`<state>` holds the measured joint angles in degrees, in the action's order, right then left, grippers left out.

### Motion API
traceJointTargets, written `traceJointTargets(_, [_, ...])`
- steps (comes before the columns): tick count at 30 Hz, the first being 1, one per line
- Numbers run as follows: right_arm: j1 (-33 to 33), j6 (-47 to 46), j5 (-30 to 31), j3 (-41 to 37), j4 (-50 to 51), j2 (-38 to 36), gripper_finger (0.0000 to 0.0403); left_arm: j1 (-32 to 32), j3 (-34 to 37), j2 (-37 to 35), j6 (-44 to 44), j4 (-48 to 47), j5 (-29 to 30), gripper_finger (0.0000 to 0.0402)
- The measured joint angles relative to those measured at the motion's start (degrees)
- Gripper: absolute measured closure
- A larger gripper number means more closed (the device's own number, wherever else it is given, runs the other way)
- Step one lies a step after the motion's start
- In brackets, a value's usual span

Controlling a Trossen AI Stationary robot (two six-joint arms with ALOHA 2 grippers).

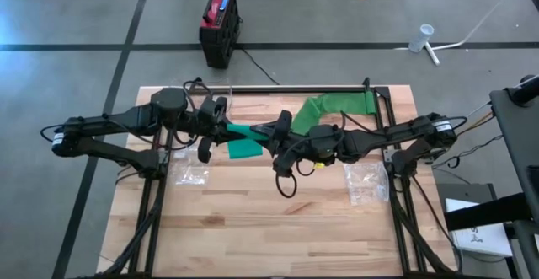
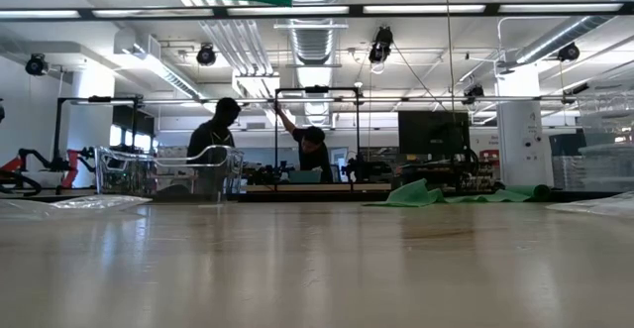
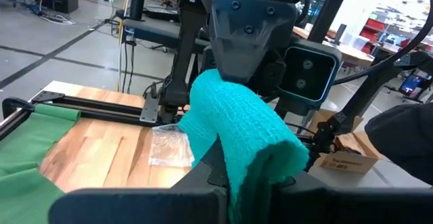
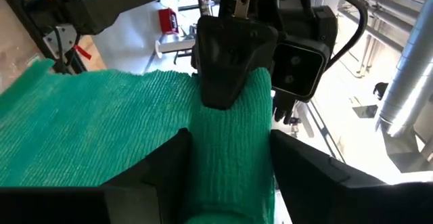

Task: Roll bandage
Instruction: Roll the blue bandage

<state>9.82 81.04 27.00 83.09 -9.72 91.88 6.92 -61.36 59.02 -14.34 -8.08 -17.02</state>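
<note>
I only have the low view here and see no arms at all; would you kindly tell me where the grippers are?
Observer: Both meet above the table's middle, the left gripper facing the right gripper tip to tip.
Operator: Is the bandage with them?
Observer: Yes, the teal crinkled elastic bandage is clamped in the left gripper, with a loose sheet spreading beside it.
Operator: And the right one?
Observer: It sits around the rolled part's other end.
</note>
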Motion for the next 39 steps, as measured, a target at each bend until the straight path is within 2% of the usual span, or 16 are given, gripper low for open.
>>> traceJointTargets(3, [0.0,-0.4,-0.1,0.0,0.0,0.0,0.0232,0.0,0.0,0.0,1.8,0.0,0.0,0.0389])
traceJointTargets(5, [0.0,-2.2,-0.3,0.0,0.4,0.0,0.0257,0.0,0.0,0.0,4.1,0.0,0.0,0.0383])
traceJointTargets(12, [0.1,-9.2,-0.4,0.0,1.8,0.0,0.0385,0.0,0.0,0.0,8.4,-0.4,0.4,0.0336])
traceJointTargets(16, [0.3,-14.7,0.0,0.7,2.7,-0.3,0.0382,0.0,0.0,-1.0,14.6,-1.4,1.8,0.0306])
traceJointTargets(20, [-0.4,-27.5,-0.4,4.4,9.1,-1.5,0.0387,0.0,0.0,-2.8,20.6,-3.4,6.0,0.0269])
traceJointTargets(24, [-2.2,-38.6,-2.9,7.5,13.4,-2.4,0.0393,0.1,0.3,-1.4,21.8,-3.4,7.7,0.0238])
traceJointTargets(29, [-4.2,-47.1,-5.5,9.3,17.4,-2.3,0.0388,0.0,0.4,1.6,19.3,-1.2,7.6,0.0216])
traceJointTargets(33, [-4.9,-50.9,-6.3,9.4,18.7,-2.3,0.0386,0.0,0.4,3.8,18.3,0.0,7.7,0.0244])
traceJointTargets(35, [-4.9,-52.4,-6.5,9.4,19.0,-2.3,0.0386,0.0,0.4,4.8,18.0,0.0,7.9,0.0282])
traceJointTargets(38, [-4.9,-54.8,-6.5,9.4,18.9,-2.5,0.0386,0.0,0.4,6.3,17.7,-0.1,10.4,0.0367])
traceJointTargets(39, [-4.9,-55.8,-6.5,9.4,18.9,-2.6,0.0386,0.1,0.4,6.7,17.6,-0.2,11.0,0.0384])
